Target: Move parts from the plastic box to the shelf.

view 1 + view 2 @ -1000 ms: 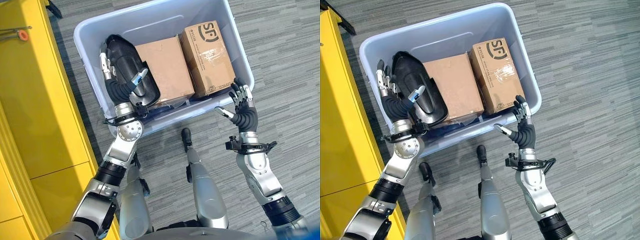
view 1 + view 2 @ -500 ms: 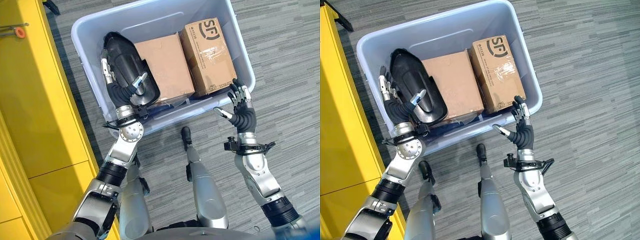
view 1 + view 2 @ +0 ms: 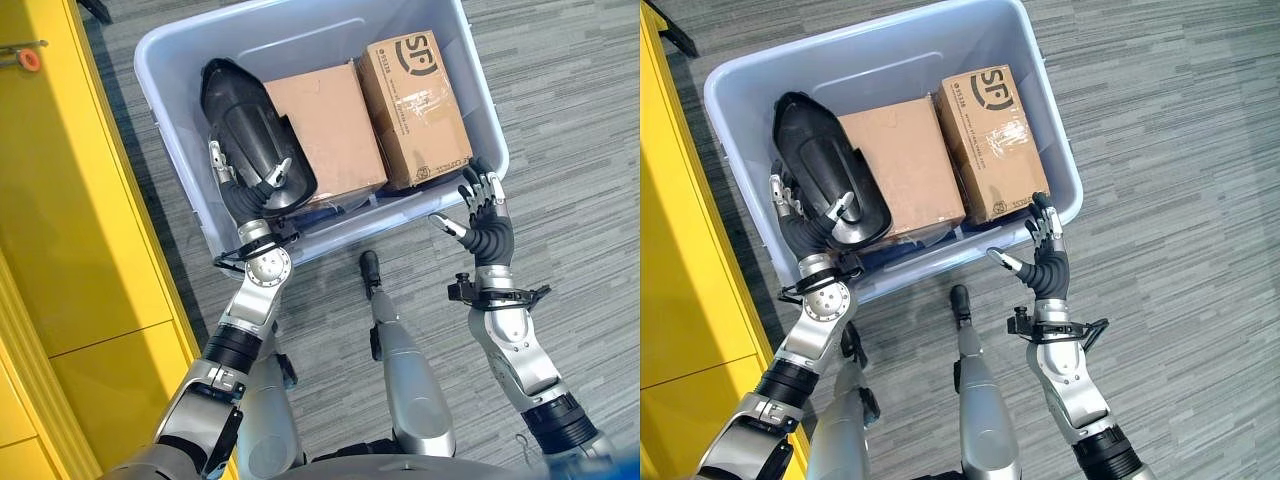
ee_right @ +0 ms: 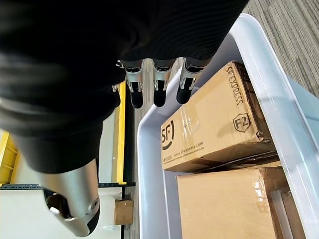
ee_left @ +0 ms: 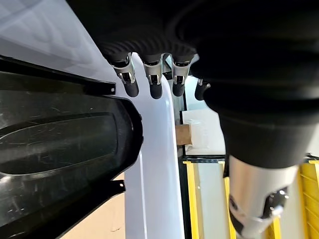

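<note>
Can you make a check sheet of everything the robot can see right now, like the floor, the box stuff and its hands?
Surface: grey striped carpet floor.
Job's things: pale plastic box holding a black moulded part, a plain cardboard box and a printed cardboard box; yellow shelf at the robot's left.
Clutter: a metal tool with an orange ring on the yellow shelf.
Hands: left hand inside the box, open above the black part, thumb clear of it; right hand open, outside the box's near corner, holding nothing.
Cables: a thin one near the robot's right arm.
Surroundings: carpet all round.
</note>
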Tool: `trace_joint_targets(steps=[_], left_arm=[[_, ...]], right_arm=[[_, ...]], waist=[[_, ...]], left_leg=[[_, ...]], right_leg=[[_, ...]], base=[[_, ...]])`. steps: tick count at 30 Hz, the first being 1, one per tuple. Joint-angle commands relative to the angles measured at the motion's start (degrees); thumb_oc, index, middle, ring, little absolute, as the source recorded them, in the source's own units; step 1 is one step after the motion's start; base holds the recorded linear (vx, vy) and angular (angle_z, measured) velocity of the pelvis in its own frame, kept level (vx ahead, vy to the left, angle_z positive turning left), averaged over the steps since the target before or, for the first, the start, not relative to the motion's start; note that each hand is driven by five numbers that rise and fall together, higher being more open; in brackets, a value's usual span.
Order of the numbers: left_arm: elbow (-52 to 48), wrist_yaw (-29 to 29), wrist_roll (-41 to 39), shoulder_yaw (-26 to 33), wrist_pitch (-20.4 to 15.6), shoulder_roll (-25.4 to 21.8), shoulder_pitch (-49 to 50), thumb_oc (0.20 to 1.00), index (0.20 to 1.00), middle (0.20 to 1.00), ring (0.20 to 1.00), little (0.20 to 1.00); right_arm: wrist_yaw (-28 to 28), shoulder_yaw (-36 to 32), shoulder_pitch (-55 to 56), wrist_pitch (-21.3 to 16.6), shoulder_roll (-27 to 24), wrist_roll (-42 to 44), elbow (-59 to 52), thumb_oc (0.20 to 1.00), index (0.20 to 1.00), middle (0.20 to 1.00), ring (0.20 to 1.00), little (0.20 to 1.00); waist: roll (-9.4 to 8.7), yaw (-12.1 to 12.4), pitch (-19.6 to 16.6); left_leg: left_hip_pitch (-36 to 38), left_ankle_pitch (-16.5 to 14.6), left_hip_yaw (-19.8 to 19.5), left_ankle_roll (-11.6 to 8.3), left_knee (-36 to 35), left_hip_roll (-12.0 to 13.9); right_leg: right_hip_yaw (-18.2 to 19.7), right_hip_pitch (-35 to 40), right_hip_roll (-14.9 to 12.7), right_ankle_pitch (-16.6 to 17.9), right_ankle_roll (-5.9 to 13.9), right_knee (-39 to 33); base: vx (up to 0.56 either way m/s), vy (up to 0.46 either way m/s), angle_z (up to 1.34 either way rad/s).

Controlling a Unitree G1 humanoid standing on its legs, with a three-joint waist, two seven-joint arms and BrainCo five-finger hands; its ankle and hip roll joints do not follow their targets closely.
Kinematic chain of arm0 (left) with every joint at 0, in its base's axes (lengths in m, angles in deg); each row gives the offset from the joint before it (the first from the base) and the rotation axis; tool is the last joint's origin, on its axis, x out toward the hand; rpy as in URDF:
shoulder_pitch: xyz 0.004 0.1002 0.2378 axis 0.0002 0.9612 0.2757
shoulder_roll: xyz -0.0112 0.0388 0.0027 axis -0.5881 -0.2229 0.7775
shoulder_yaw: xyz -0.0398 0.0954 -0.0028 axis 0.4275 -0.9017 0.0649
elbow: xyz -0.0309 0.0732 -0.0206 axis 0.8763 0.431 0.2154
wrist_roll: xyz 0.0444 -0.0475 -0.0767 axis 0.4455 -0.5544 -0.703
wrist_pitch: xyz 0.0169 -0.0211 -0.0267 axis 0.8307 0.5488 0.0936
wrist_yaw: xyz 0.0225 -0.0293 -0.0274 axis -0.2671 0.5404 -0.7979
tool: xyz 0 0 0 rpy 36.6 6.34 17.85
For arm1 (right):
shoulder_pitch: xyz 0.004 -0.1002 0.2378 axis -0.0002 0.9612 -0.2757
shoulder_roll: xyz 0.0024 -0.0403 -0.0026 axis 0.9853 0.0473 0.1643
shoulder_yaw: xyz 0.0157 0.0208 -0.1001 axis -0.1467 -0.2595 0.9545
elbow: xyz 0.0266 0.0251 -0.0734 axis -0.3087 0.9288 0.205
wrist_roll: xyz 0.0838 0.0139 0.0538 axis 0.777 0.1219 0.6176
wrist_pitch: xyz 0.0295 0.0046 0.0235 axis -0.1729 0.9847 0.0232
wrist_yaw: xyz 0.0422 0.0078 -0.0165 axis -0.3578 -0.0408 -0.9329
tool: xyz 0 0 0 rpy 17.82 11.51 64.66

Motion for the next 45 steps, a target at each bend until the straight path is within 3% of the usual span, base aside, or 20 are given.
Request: trace_joint_targets(steps=[1,18,24,34,45], left_arm=[[2.9,-1.4,-0.1,1.9,-1.3,-0.7,-3.8,1.000,1.000,1.000,1.000,1.000],[8.4,-6.8,-1.9,4.0,-0.3,0.0,-5.3,1.000,1.000,1.000,1.000,1.000],[9.9,-10.3,1.1,4.0,0.6,-0.7,-6.3,1.000,1.000,1.000,1.000,1.000],[4.8,-11.8,3.9,4.5,0.4,-0.9,-3.8,1.000,1.000,1.000,1.000,1.000],[6.3,-12.9,-0.9,7.2,-1.8,-0.2,-3.6,1.000,1.000,1.000,1.000,1.000]], right_arm=[[1.2,-1.8,-2.6,-3.4,-1.9,0.7,-1.8,1.000,1.000,1.000,1.000,1.000],[2.8,-0.5,-3.7,-3.1,-2.4,1.2,-1.4,1.000,1.000,1.000,1.000,1.000],[3.3,0.0,-4.2,-3.7,-2.6,1.4,-1.2,1.000,1.000,1.000,1.000,1.000],[3.0,-0.1,-3.6,-4.2,-3.2,2.0,-2.4,1.000,1.000,1.000,1.000,1.000],[3.7,0.4,-4.1,-3.8,-3.5,2.0,-2.5,1.000,1.000,1.000,1.000,1.000]], waist=[[-1.29,0.6,-1.8],[-2.53,0.3,-1.7],[-3.16,0.0,-1.6],[-3.04,0.6,-1.7],[-3.61,0.8,-1.5]], left_leg=[[6.6,0.4,-0.4,-4.69,0.3,7.6],[6.1,0.4,-0.2,-4.86,0.3,7.8],[5.6,0.5,-0.3,-4.93,0.3,8.0],[5.0,0.6,-0.9,-4.94,0.3,7.8],[4.5,0.7,-1.0,-4.99,0.3,7.8]], right_leg=[[0.5,-4.7,-4.2,3.7,5.55,7.0],[0.7,-5.5,-3.6,3.8,5.39,6.9],[0.6,-5.9,-3.3,3.7,5.33,6.8],[-0.1,-5.8,-3.4,3.6,5.26,6.5],[0.1,-5.9,-3.3,3.8,5.13,6.1]], base=[[0.00,0.000,0.00],[0.00,0.000,-0.01],[0.00,-0.001,-0.02],[0.00,0.000,0.00],[0.00,0.000,0.00]])
